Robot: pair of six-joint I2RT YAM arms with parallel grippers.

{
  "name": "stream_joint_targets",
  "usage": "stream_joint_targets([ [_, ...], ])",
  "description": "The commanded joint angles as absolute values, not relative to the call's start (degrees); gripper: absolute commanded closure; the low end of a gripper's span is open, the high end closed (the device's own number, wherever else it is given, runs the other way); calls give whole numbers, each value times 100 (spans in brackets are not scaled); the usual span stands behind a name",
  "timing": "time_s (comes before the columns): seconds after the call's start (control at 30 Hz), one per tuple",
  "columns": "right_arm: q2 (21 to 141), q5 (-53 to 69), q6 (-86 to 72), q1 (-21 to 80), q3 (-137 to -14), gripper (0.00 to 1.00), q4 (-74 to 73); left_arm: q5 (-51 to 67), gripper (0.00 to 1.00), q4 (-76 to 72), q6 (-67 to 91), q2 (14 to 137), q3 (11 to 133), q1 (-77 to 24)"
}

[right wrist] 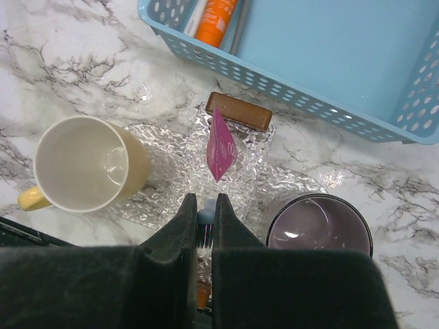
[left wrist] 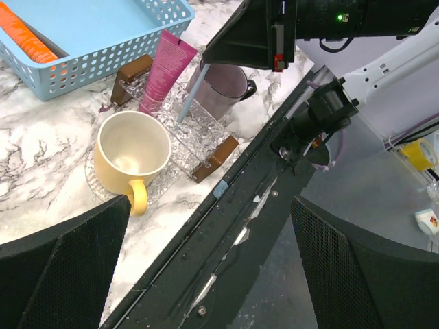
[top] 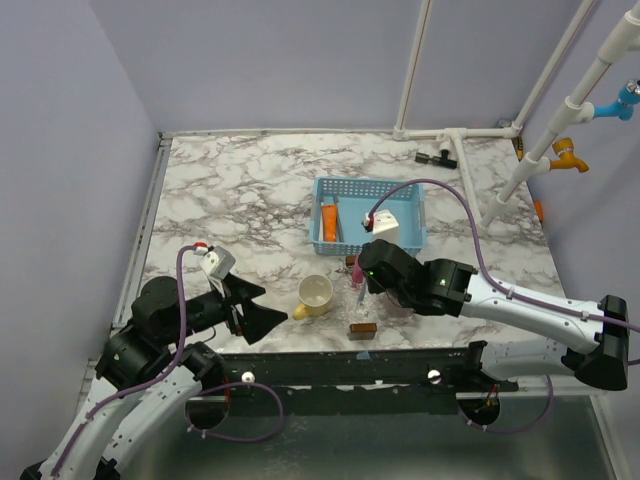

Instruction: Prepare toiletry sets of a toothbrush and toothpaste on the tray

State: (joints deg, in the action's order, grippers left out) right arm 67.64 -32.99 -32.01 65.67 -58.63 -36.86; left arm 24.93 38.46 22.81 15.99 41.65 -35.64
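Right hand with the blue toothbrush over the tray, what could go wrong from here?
The right hand pinches the thin light blue toothbrush, which could slip or swing. The dark purple mug stands close beside it and might get bumped. The brush could drop onto the pink toothpaste tube on the clear textured tray.

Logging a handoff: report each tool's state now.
Left tool: open, empty.
Right tool: closed on toothbrush.

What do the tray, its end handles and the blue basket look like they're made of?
Tray: clear, glossy, crinkle-textured; glass or acrylic, since the marble shows through. End handles: brown, smooth, likely wood or a wood-look plastic. Blue basket: moulded plastic, judging by its even colour and hole grid.
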Motion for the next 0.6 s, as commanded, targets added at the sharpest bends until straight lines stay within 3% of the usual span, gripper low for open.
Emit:
stream_joint_targets([
  [0.0, 6820, -3448, -3307, 6598, -5765, 100, -3507, 2391, 1, 3718, 2224, 1532, 4097, -3551],
  [0.57, 6708, -3349, -3327, 6595, -5796, 99, -3393, 2391, 1, 3703, 2215, 1554, 4096, -3551],
])
